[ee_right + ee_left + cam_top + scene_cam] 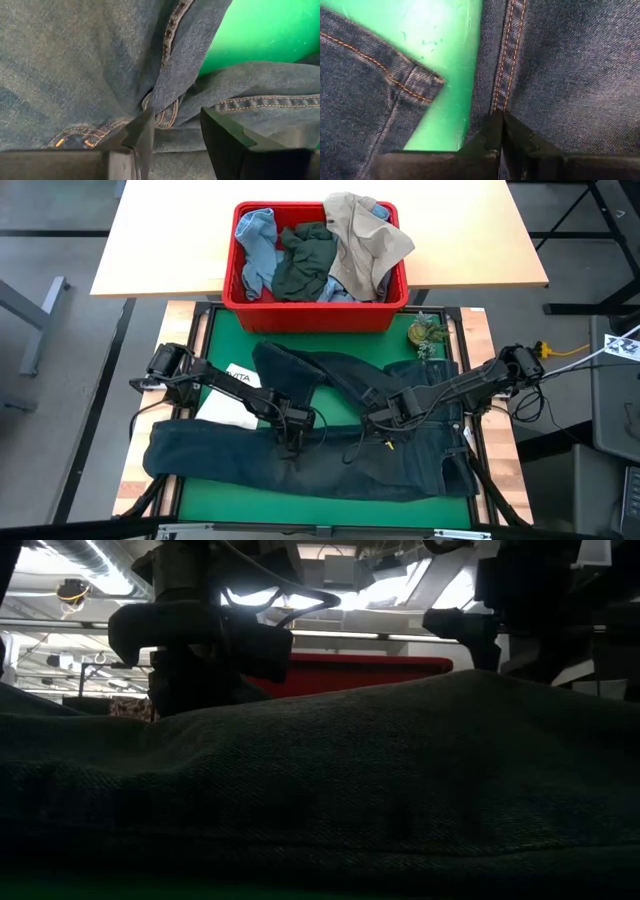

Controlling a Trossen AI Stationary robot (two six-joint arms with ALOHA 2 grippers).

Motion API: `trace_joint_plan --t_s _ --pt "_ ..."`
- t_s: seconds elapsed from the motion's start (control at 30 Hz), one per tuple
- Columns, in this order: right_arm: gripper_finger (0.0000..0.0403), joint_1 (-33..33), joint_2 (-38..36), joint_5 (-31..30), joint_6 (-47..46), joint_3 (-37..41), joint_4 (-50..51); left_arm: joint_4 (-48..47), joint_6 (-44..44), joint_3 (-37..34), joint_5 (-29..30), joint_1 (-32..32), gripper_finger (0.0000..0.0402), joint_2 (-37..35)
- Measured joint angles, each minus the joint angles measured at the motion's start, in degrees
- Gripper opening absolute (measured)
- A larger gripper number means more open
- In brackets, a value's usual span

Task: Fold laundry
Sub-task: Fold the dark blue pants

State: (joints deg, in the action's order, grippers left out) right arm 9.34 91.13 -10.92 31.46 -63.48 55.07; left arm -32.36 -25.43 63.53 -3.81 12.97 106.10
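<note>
Your table [215, 330] carries a green mat, and the jeans [230, 460] lie spread across its near half with one leg angled up toward the red bin [310, 315], so the fabric is flat and open enough to be gathered for a fold. That bin sits just past the mat and holds the rest of the laundry out of the way: a light blue piece [255, 240], a dark green-grey piece [305, 260] and a beige piece [365, 240]. A white printed sheet of paper lies partly under the jeans and the left arm.

Your left claw [501, 125] is down on the denim near the middle, fingers clenched together right at a stitched seam; I judge it has pinched the jeans there, since a seam gives a firm edge to lift by. Your right claw [172, 135] sits just beside it toward the waistband end, fingers apart and straddling a bunched ridge of seam, released and apparently lined up to pinch a second hold.
</note>
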Motion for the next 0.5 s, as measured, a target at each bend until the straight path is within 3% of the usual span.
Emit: trace_joint_plan --t_s 0.5 --pt "0.0160 0.0 0.0 0.0 -0.1 0.0 0.5 0.3 -0.1 -0.1 -2.7 0.0 0.0010 -0.7"
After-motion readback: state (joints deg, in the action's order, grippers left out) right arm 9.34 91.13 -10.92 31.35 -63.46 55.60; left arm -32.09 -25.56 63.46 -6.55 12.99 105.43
